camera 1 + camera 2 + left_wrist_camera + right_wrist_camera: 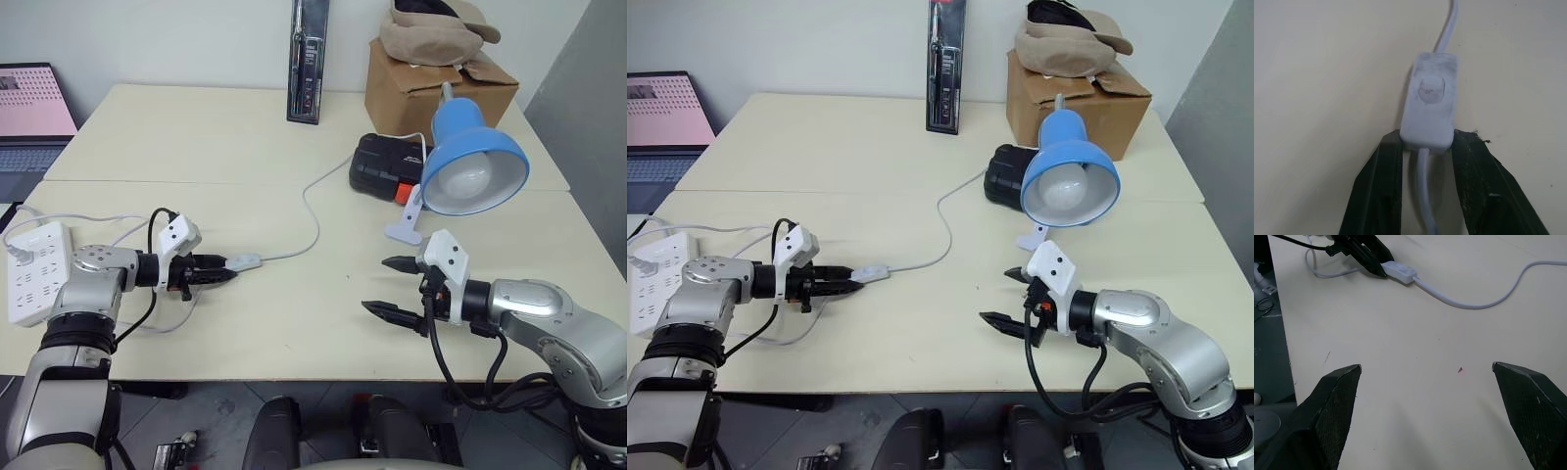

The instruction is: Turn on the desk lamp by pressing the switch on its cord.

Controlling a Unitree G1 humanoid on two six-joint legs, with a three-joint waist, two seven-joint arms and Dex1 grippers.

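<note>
From the head views we see the left gripper [217, 277] low on the table [294, 323], its fingers shut on the near end of the switch [244, 261], which lies just ahead of the tips with its long axis running on along the gripper's own line, toward the table's middle. From the far end the cord [312, 217] curves up to the lamp [474, 166], whose blue shade faces us; its bulb looks unlit, though we cannot be certain of that here. The right gripper [392, 287] hangs well apart from the switch, fingers spread wide and holding nothing, so the left arm is plainly the nearer one. In the left wrist view the two fingers [1376, 186] pinch the switch's near end, the cord passing back between them, and the round button [1430, 91] faces up, beyond the tips and untouched. In the right wrist view we look between the wide-open fingers [1334, 401] across bare table to the switch [1399, 270], lying slantwise. We judge the switch is pinned but the button not yet pressed.
</note>
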